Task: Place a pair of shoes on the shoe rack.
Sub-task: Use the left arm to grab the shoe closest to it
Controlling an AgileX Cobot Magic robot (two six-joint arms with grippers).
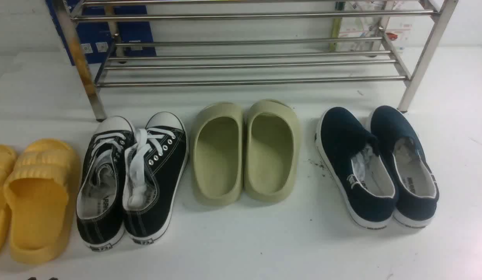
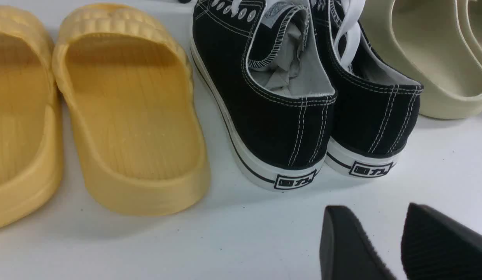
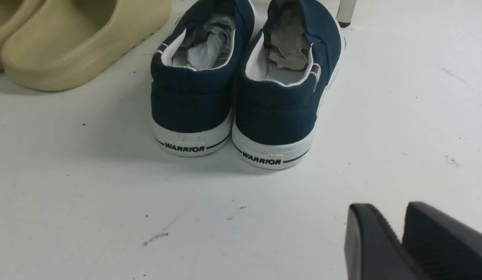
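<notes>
Hanging released, left hand (image 2: 377,210) and right hand (image 3: 389,207); two black sneakers (image 1: 163,171); two slip-ons (image 1: 342,136); four slippers (image 1: 40,210); one rack (image 1: 248,83).

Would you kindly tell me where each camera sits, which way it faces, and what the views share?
Front: between the arms, facing forward at the shoe rack; gripper tips barely show.
Left wrist: above the black sneakers; left gripper shows.
Right wrist: toward the navy slip-ons; right gripper shows.
Both wrists share the olive slippers.
</notes>
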